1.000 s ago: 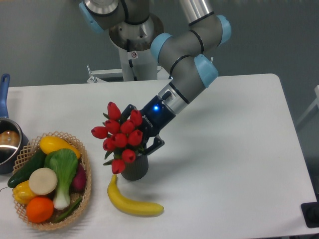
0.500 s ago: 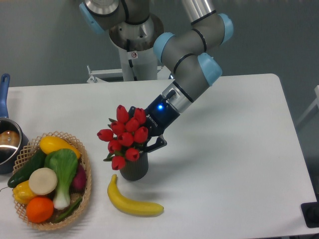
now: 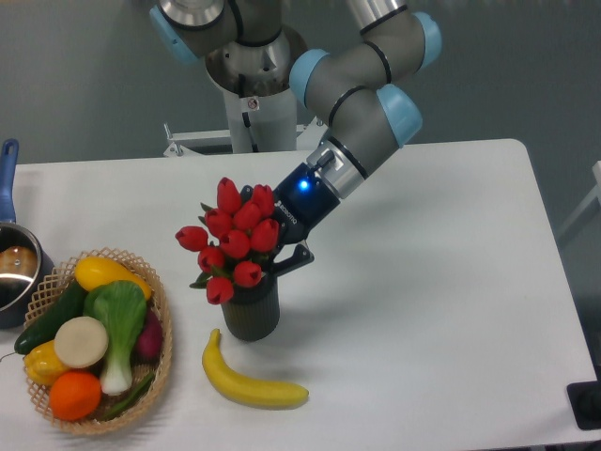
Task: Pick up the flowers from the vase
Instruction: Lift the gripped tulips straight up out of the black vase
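The flowers (image 3: pixel 233 238), a bunch of red tulip buds with green leaves, rise out of the vase (image 3: pixel 251 315), a short dark ribbed cylinder near the table's middle front. My gripper (image 3: pixel 272 256) reaches in from the upper right and is shut on the flowers just above the vase's mouth. Its fingers are mostly hidden behind the buds; one dark finger (image 3: pixel 295 258) shows to the right. The stems are hidden by the buds and the vase.
A yellow banana (image 3: pixel 249 381) lies just in front of the vase. A woven basket (image 3: pixel 160 305) of vegetables and fruit stands at the front left. A pot with a blue handle (image 3: pixel 9 254) is at the left edge.
My gripper has risen with the flowers, so the bunch stands higher above the vase's mouth. The vase has stayed in place.
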